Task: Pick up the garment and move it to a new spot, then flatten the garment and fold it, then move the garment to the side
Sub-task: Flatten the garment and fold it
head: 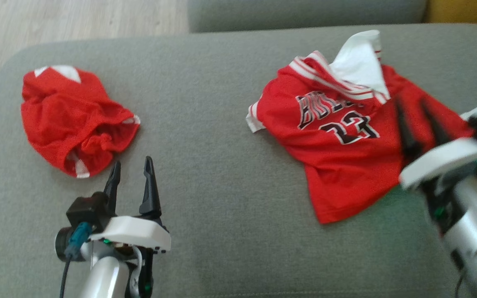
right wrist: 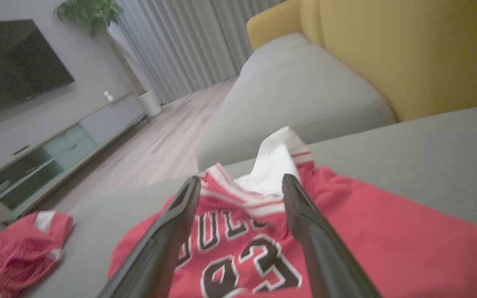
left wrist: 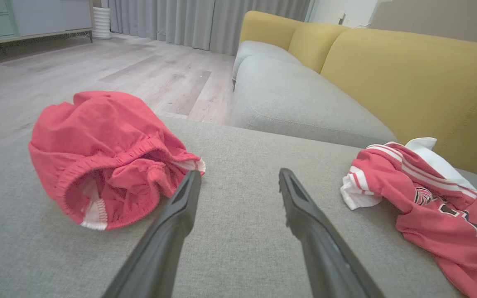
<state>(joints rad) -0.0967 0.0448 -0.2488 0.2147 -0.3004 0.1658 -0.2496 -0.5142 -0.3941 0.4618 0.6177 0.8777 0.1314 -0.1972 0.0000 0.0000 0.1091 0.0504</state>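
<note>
Where right hand (head: 411,105) overlaps, jersey (head: 338,165) is hidden.

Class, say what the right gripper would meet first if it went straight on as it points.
Probably the jersey: the right gripper, open, points across it at its raised white fold; its height above the cloth is unclear.

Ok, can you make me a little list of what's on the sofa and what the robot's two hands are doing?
surface: grey sofa seat
on the robot's left: red shorts, crumpled
on the robot's right: red jersey, number 23, rumpled, white inside showing at the top
left gripper: open, beside the shorts, holding nothing
right gripper: open, over the jersey, holding nothing
folding: not yet done
</note>
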